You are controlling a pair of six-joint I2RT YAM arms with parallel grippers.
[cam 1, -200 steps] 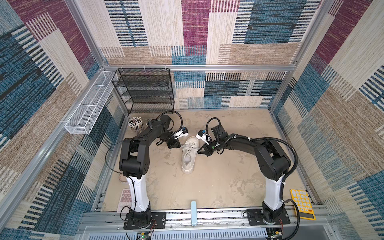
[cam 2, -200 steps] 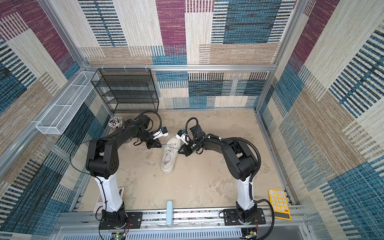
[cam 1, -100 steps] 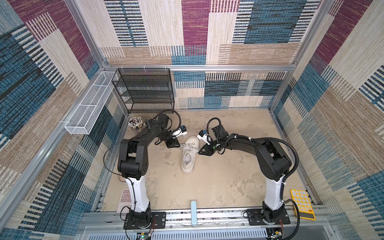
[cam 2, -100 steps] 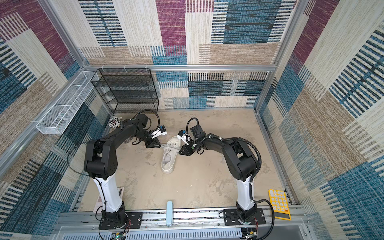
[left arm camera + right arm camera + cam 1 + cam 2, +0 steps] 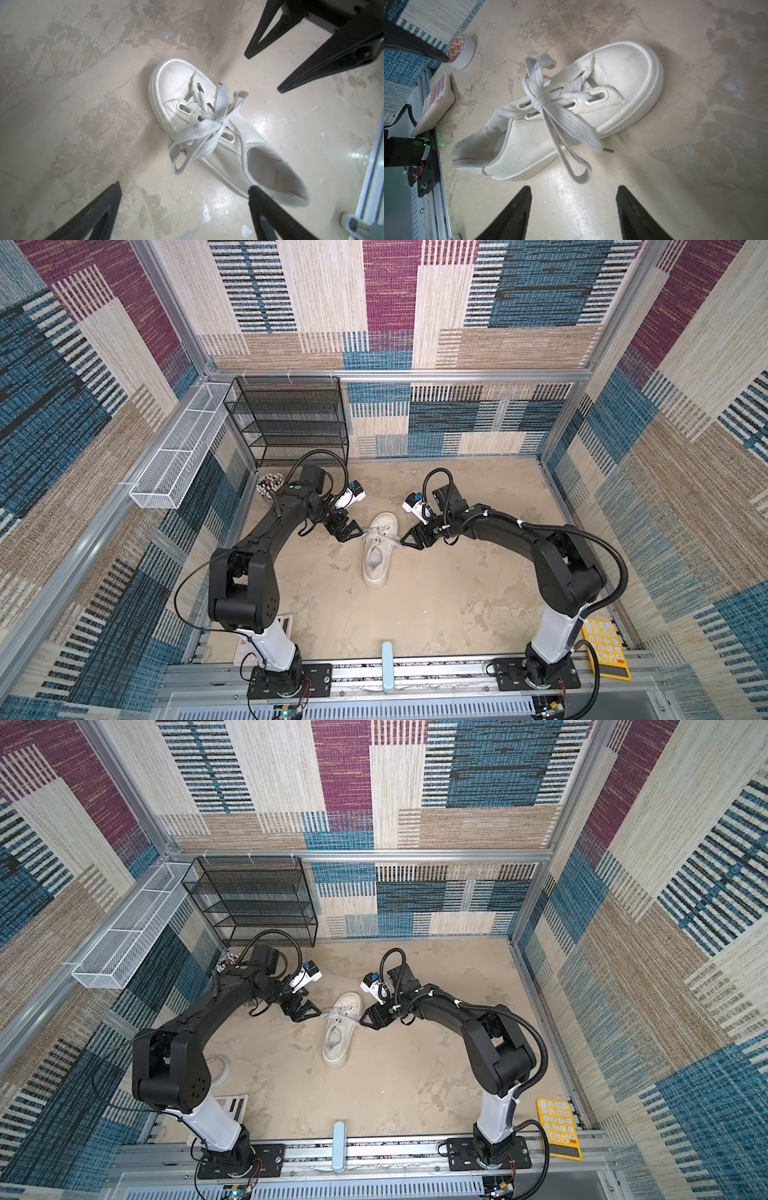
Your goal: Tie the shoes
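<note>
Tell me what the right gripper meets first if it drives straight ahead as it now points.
Probably the lace loop beside the sneaker, just ahead of the right gripper; relative height is unclear.

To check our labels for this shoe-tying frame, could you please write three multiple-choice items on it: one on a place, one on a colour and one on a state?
1. Where does the black mesh rack stand?
A. in the front right corner
B. in the back left corner, against the rear wall
C. at the middle of the front edge

2. What colour is the keypad at the front right?
A. yellow
B. green
C. red

3. How are the laces of the sneaker?
A. untied and trailing
B. pulled taut by two shut grippers
C. tied in a bow, with the left gripper and right gripper open and empty

Answers:
1 B: both top views show it in that corner.
2 A: its casing is yellow.
3 C: both wrist views show a knotted bow with two loops, and each gripper's fingers spread with nothing between them.
</note>
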